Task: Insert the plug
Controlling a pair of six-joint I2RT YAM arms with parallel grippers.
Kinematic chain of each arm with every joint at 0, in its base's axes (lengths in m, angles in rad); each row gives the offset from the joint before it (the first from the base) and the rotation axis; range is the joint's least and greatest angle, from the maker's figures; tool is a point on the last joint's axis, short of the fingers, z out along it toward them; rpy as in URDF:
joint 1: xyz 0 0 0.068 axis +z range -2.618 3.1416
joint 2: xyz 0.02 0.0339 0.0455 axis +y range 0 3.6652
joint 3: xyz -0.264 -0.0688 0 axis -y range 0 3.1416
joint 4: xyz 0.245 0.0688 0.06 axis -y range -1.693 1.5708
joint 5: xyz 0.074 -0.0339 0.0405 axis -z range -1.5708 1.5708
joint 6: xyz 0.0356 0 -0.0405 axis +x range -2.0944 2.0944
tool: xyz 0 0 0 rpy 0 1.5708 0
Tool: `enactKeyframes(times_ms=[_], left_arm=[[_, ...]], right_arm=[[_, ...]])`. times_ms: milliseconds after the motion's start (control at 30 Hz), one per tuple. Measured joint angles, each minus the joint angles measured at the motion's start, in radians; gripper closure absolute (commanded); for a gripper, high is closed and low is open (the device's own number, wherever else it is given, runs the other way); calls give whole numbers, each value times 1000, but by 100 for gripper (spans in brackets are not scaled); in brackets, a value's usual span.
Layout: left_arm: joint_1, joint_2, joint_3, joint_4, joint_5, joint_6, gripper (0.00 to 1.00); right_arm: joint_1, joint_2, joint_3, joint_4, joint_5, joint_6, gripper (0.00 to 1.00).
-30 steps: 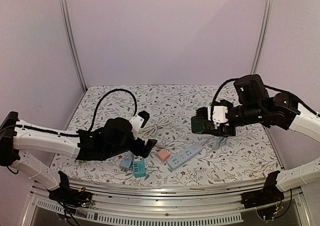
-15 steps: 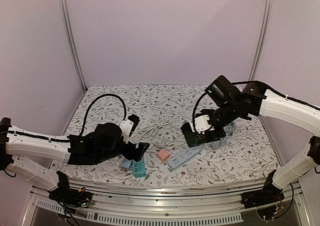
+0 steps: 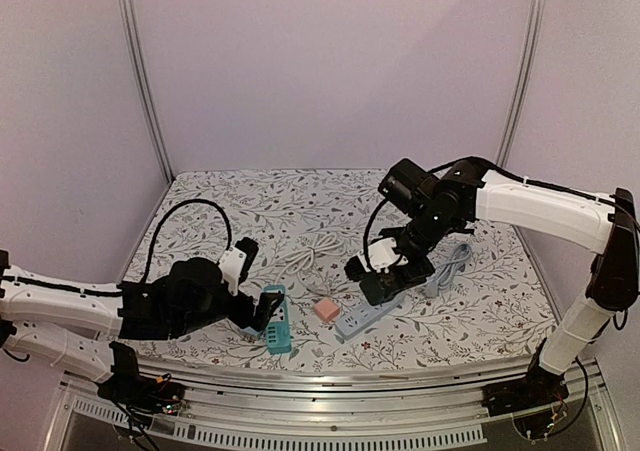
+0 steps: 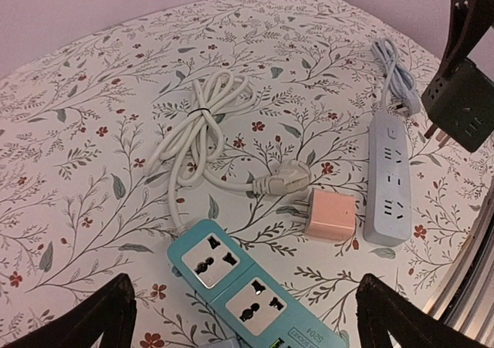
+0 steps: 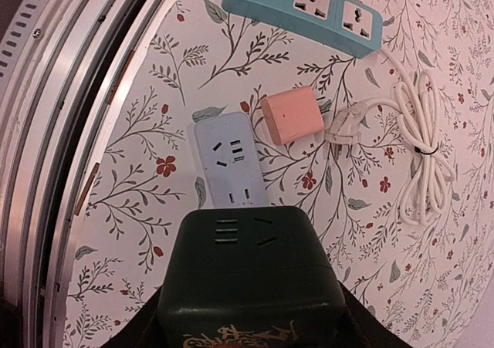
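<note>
My right gripper (image 3: 385,271) is shut on a dark cube-shaped plug adapter (image 3: 392,280) and holds it just above the right end of the grey power strip (image 3: 366,316). In the right wrist view the adapter (image 5: 251,278) fills the space between my fingers, with the grey strip (image 5: 228,163) showing beyond it. Its prongs show in the left wrist view (image 4: 461,110). My left gripper (image 3: 262,311) is open, its fingers (image 4: 100,317) wide on either side of the teal power strip (image 4: 239,286), which also shows in the top view (image 3: 278,329).
A pink adapter (image 3: 326,310) lies between the two strips. A coiled white cord (image 3: 310,254) with its plug (image 4: 282,180) lies behind them. A grey cable (image 3: 450,266) trails to the right. A metal rail (image 5: 69,93) runs along the table's near edge.
My right arm has swung left and down, bringing the dark adapter over the grey strip. My left arm has drawn back to the left, and its gripper now covers the small blue adapter.
</note>
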Motion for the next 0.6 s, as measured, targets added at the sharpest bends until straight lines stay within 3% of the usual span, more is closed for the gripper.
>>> enactKeyframes(times_ms=[600], left_arm=[[0,-58,-29,-8,-91,-31,1]], right_arm=[[97,129,42,-32,132,-23,100]])
